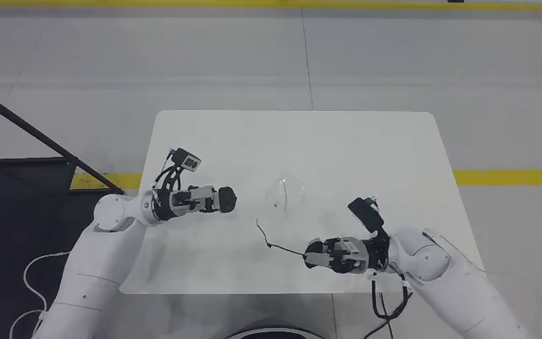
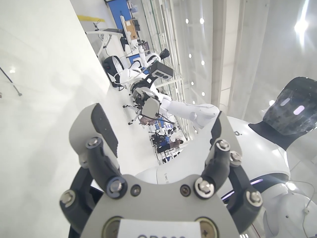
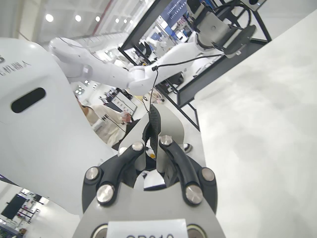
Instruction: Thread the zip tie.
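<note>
Looking down at the table (image 1: 356,144), you find the right end effector (image 1: 310,252) close to the near edge, a little right of that edge's middle, pointing toward the left edge. Its jaws are pressed together on one end of the zip tie (image 1: 284,249), and the right wrist view confirms this: the thin black strip comes straight out from between the closed tips. From the clamp the zip tie runs toward the left edge, bends at a small dark knot, then turns away toward the far edge. Its free tip ends around the middle of the table's near half. You cannot tell whether the strip touches the table or hangs just above it. The left end effector (image 1: 227,199) sits over the left half of the table, about halfway between the near and far edges, and points toward the right edge. Its jaws stand wide apart, as the left wrist view shows plainly, with the right arm visible farther off through the gap. The zip tie's free tip is apart from the left end effector, nearer the near edge. A clear item (image 1: 286,193), too faint to identify, lies near the table's centre, between the two end effectors and toward the far edge from the zip tie's tip.
</note>
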Tool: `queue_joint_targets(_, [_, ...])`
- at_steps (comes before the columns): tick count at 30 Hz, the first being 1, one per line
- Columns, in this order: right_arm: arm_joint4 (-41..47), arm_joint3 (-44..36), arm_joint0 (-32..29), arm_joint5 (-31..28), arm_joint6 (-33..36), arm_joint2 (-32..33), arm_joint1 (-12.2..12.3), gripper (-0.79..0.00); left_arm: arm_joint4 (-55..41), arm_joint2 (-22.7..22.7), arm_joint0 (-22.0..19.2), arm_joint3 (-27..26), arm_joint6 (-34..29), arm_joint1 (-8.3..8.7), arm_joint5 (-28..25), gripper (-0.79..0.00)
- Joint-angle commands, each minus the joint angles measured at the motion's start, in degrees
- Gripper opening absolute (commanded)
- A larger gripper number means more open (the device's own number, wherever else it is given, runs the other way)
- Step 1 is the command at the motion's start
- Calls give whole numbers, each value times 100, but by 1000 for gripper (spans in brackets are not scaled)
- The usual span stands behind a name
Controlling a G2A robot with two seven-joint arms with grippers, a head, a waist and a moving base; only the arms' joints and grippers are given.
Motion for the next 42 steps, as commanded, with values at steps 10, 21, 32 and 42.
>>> queue_joint_targets(10, [-3463, -1539, -711, 2884, -1854, 375, -72, -785, -95, -285, 214, -122, -11, 55, 28, 0])
queue_joint_targets(21, [-3933, -1626, -660, 3566, -1680, 299, -130, -785, -8, -311, 318, -302, 230, 58, 74, 0])
queue_joint_targets(32, [-6418, -2219, -147, 5801, -666, -422, -409, -785, 14, -546, 531, -430, 409, 98, 160, 0])
queue_joint_targets(42, [-7871, -2424, 283, 6787, 932, -842, -650, -785, 14, -546, 531, -430, 409, 98, 160, 0])
